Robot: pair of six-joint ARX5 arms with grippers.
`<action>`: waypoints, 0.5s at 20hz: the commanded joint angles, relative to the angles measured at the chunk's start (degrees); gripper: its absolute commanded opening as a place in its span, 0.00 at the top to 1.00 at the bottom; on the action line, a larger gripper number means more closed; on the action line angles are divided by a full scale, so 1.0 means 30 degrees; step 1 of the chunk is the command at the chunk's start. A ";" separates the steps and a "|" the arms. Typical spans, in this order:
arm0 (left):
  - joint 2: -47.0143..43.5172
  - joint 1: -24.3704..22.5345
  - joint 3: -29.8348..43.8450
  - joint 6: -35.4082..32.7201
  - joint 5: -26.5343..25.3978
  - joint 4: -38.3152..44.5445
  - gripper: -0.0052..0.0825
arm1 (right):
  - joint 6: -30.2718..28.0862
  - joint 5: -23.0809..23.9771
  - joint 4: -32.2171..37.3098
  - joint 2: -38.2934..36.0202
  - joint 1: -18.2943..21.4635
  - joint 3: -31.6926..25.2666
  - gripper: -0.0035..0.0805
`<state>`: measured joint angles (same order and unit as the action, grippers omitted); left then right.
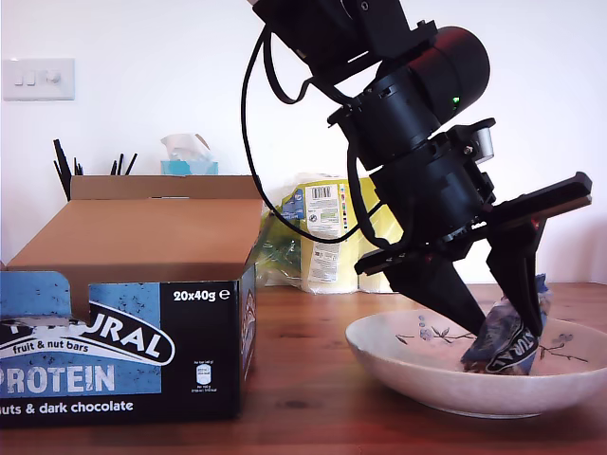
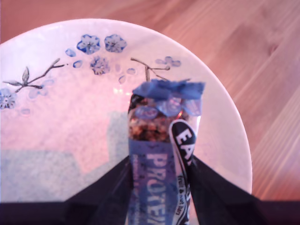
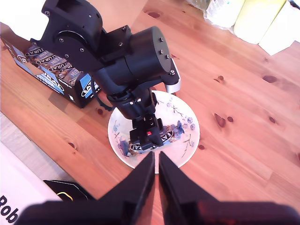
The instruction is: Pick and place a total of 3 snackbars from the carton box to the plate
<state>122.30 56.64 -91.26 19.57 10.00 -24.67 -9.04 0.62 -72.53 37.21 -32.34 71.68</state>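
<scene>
Carton box [image 1: 123, 322] sitting well apart from my first end effector [image 1: 507, 327], toward exterior view's left. First end effector pinching snackbar [image 2: 157, 159] over plate [image 1: 398, 374], another bar alongside. Lowering, then releasing gently seems best. My second end effector [image 3: 156, 174] hovering above, nearly closed, empty.

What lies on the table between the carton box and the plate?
Nothing: bare wooden table separates the carton box from the plate, shown in the exterior view.

The carton box [image 1: 123, 322] runs off the exterior view's left edge, cutting its printed name. The arm hides part of the snackbars [image 3: 166, 137] on the plate [image 3: 190, 140].
</scene>
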 commanded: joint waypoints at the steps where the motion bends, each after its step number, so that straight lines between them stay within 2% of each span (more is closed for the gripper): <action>1: 0.0481 0.0226 0.0415 -0.0007 0.0022 0.0656 0.65 | 0.0007 0.0000 0.0117 -0.0138 0.0044 -0.0109 0.97; 8: 0.0481 0.0903 0.0415 -0.0007 0.0160 0.0692 0.65 | 0.0000 0.0000 0.0117 -0.0138 0.0044 -0.0109 0.97; 10: 0.0481 0.0933 0.0415 -0.0007 0.0146 0.0852 0.60 | 0.0000 -0.0007 0.0124 -0.0138 0.0044 -0.0109 0.97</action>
<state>122.30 58.98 -91.26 19.55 10.07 -22.57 -9.06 0.62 -72.51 37.21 -32.34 71.68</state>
